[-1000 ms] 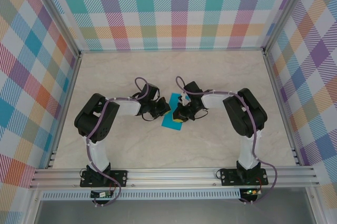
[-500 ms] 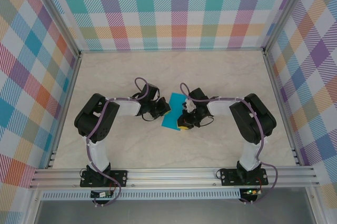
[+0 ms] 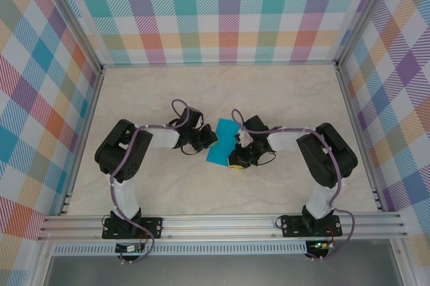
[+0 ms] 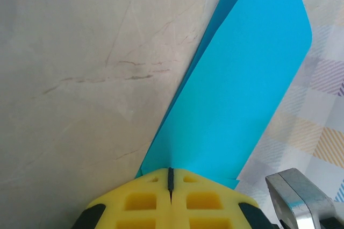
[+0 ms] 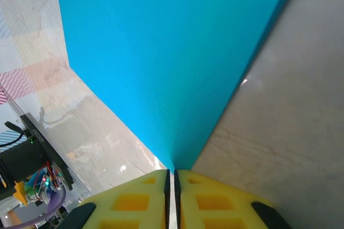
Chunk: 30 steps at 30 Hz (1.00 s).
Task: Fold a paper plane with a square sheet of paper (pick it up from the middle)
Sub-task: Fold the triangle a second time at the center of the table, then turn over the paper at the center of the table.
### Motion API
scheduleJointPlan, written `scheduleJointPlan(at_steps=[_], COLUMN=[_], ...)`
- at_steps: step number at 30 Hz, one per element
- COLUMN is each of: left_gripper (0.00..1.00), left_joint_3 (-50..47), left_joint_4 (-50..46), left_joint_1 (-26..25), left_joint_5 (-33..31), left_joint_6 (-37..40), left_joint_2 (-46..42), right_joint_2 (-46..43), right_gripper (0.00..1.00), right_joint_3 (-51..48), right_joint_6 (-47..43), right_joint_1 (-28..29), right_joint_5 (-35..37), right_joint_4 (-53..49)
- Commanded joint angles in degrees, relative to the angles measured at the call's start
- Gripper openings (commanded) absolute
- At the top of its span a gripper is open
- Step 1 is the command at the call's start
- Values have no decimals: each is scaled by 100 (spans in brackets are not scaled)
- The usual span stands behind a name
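Where the two arms meet, near the middle of the table (image 3: 289,98), sits the paper (image 3: 221,141), a thin, smooth, bright teal-blue sheet w/ no print on it. From the top it looks like a long slanted strip, top end tipped to the right, not a full square. In the left wrist view two layers show, one edge peeking out behind the other, so it's folded over. One far corner looks a bit rounded. The table is pale & stone-look w/ thin brown veins & a soft shine. The walls (image 3: 201,11) are checked in lots of colours. Both grippers have chunky yellow tips w/ square holes. The left gripper (image 4: 170,175) is squeezed tight on the paper's left edge, & the sheet goes up & away from its tips. The right gripper (image 5: 172,175) is at the paper's lower right edge. Its tips stand a thin slit apart & the paper runs right down to that slit, but I can't tell if it's pinching the sheet or just touching it.
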Motion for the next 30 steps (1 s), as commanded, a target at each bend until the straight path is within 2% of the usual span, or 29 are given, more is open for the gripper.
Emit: scheduleJointPlan(at_steps=[1, 5, 8, 14, 19, 30], left_gripper=[0, 0, 0, 0, 0, 0], left_joint_3=[-224, -233, -276, -205, -98, -157], left_joint_4=[-469, -416, -331, -431, -550, -563], left_joint_1=[-47, -48, -65, -101, -101, -101], left_joint_5=[-366, -307, -274, -247, -236, -231], left_joint_6=[-31, -16, -6, 47, 101, 51], left_joint_2=[204, 182, 99, -147, -204, -316], right_joint_2=[-94, -354, -576, -462, 8, 387], right_gripper=[15, 16, 21, 44, 44, 35], right_joint_3=[-187, -168, -32, 375, 769, 832], right_joint_6=[-147, -51, 252, 1034, 1266, 1458], right_joint_1=[34, 25, -48, -350, -408, -410], right_joint_5=[-67, 150, 559, 961, 807, 624], right_joint_4=[-501, -594, -686, -528, -377, 28])
